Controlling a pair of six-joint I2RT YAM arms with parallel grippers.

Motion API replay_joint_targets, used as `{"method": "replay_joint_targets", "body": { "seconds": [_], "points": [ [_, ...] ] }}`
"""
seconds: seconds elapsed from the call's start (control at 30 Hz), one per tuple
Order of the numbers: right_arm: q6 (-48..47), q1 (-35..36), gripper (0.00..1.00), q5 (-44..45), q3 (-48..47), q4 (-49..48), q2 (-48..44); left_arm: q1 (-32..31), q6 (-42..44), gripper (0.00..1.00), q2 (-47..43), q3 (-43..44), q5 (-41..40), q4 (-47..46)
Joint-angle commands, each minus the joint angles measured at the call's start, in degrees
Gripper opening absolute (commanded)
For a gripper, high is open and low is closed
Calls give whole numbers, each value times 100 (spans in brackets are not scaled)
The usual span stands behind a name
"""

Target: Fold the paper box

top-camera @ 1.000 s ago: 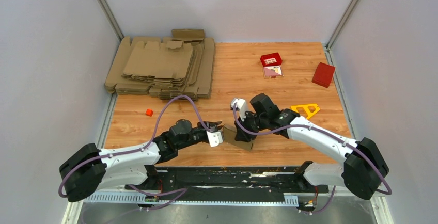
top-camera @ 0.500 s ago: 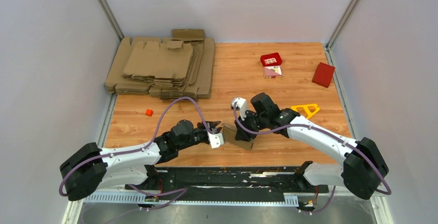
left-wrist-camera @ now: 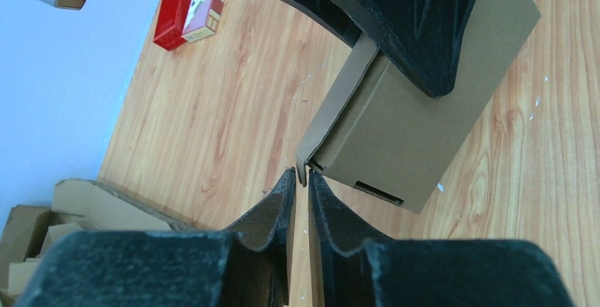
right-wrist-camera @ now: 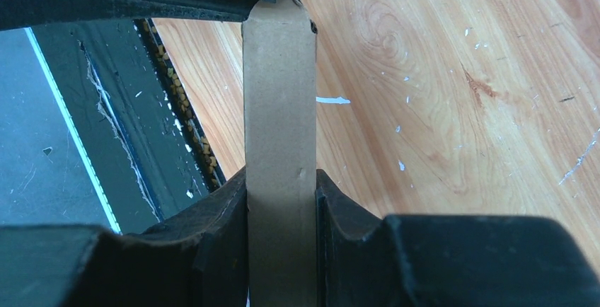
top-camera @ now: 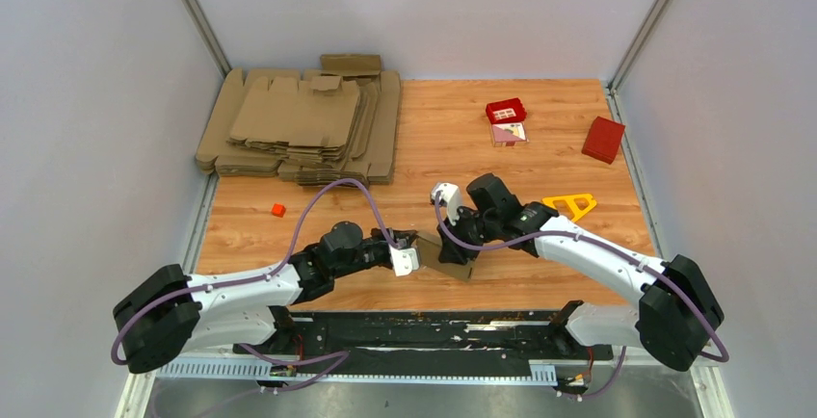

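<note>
The paper box (top-camera: 445,256), small, brown and mostly folded, is held between both grippers at the table's near middle. My right gripper (top-camera: 455,243) is shut on it; in the right wrist view the box's narrow side (right-wrist-camera: 279,109) stands clamped between the jaws (right-wrist-camera: 281,180). My left gripper (top-camera: 412,252) meets the box from the left. In the left wrist view its jaws (left-wrist-camera: 303,176) are nearly together, pinching the edge of a side flap at their tips. The box body (left-wrist-camera: 417,116) lies just beyond, with the right gripper's black finger (left-wrist-camera: 424,24) over it.
A big pile of flat cardboard blanks (top-camera: 303,129) lies at the back left. A red box (top-camera: 603,139), a small red tray with a card (top-camera: 506,115), a yellow triangle (top-camera: 570,206) and a small orange cube (top-camera: 277,210) lie about. The black base rail (right-wrist-camera: 106,109) runs along the near edge.
My left gripper has crept slightly right, closer against the box's left flap. The right arm and the box have barely moved.
</note>
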State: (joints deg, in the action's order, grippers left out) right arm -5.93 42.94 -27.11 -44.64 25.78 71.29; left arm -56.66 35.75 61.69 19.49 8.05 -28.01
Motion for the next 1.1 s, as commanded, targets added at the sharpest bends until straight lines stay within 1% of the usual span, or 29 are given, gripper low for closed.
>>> {"method": "replay_joint_targets", "body": {
  "seconds": [0.0, 0.13, 0.17, 0.23, 0.27, 0.43, 0.6, 0.8, 1.07],
  "points": [
    [17, 38, 17, 4, -183, -169, 25, -53, -178, 19, -30, 221, 265, -116],
    [16, 76, 17, 9, -172, -189, 25, -59, -261, 17, 5, 280, 208, -83],
    [9, 89, 17, 19, -168, -188, 32, -61, -292, 15, 11, 291, 176, -81],
    [-6, 133, 17, 50, -155, -203, 32, -59, -392, 3, 36, 355, 118, -26],
    [-12, 156, 17, 73, -139, -226, 38, -56, -446, 0, 59, 448, 89, 57],
    [-47, 346, 17, 381, -159, -281, 115, -56, -721, 0, 182, 578, -68, 181],
    [-19, 364, 17, 814, -46, -537, 189, -60, -1036, 0, 221, 604, -164, 182],
    [-41, 396, 17, 1021, 158, -1070, 346, -55, -1591, 0, 469, 751, -174, 153],
    [-123, 517, 18, 1394, 262, -1286, 637, -55, -2077, 0, 666, 982, -280, 269]
  ]
}}
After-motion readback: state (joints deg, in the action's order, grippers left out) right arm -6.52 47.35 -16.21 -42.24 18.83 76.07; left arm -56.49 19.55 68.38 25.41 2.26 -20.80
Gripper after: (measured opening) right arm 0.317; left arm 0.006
